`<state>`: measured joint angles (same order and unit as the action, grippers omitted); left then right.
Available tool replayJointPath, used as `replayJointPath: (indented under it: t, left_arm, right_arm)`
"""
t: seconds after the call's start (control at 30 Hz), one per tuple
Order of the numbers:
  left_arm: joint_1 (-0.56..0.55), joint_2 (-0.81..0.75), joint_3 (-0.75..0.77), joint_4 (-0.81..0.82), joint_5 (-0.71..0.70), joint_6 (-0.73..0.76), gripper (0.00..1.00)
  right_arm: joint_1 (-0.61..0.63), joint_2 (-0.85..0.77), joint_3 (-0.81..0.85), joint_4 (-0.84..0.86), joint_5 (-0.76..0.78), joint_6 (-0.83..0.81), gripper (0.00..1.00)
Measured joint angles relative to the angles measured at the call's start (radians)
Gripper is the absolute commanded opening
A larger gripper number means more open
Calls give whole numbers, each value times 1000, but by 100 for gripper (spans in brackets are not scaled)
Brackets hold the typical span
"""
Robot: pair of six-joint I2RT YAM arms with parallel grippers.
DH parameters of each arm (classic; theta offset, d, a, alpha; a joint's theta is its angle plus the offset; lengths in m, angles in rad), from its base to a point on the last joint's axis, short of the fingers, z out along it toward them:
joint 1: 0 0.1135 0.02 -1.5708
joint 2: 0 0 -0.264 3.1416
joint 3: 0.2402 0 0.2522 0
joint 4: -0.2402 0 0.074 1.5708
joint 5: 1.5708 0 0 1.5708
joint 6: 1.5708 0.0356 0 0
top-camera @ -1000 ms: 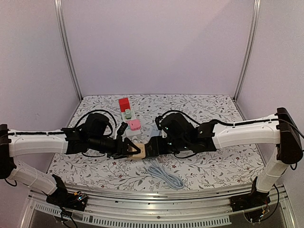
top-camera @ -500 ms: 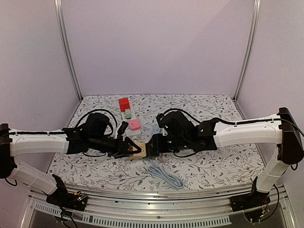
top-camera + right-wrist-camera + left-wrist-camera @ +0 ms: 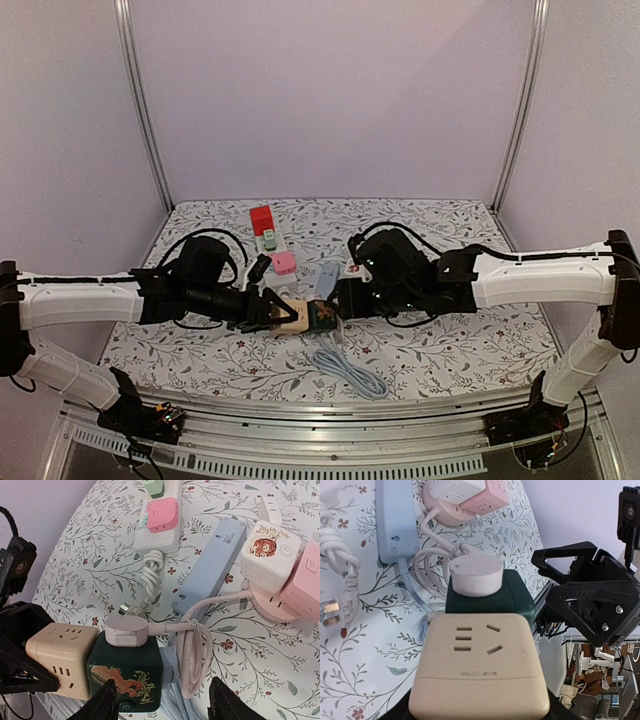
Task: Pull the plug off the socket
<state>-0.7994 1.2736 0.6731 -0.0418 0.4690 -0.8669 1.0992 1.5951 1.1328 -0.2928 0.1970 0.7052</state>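
- Two arms meet low over the flowered table point(image 3: 470, 350), seen from above.
- Nearest the bases, a pale coiled cable point(image 3: 348, 370) lies on the cloth.
- Just beyond it, the left gripper point(image 3: 268, 308) is clamped on a beige cube point(image 3: 292, 317), held off the cloth as it was a second ago.
- A green cube point(image 3: 322, 316) is still joined to the beige cube's right face. A round plug point(image 3: 475, 575) sits in its top, and its pink cord loops away across the table.
- The right gripper point(image 3: 343, 303) covered the green cube a second ago. It has since drawn back to the right, so the green cube now shows in the top view.
- The right gripper's fingers point(image 3: 107, 700) stand apart. The left wrist view shows them clear of the green cube, with nothing held.
- Farther on lie a blue strip point(image 3: 215, 565) and a round pink base point(image 3: 277, 602) carrying a white tiger cube point(image 3: 270, 550).
- Farthest, a white strip point(image 3: 270, 245) holds pink, green and red cubes, none of them moved.
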Motion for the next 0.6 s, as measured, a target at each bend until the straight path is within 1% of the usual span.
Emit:
replayJointPath:
  t: [0.1, 0.27, 0.37, 0.6]
  left_arm:
    - [0, -3, 0, 1, 0, -1, 8]
    - [0, -6, 5, -17, -7, -9, 8]
    - [2, -14, 23, -58, -21, -17, 8]
    - [2, -31, 20, -66, -34, -74, 8]
  right_arm:
    - [0, -19, 0, 8, -21, 26, 82]
    - [0, -36, -17, 29, -35, 29, 92]
    - [0, -56, -43, 30, -35, 12, 94]
    - [8, -75, -58, 37, -76, -12, 96]
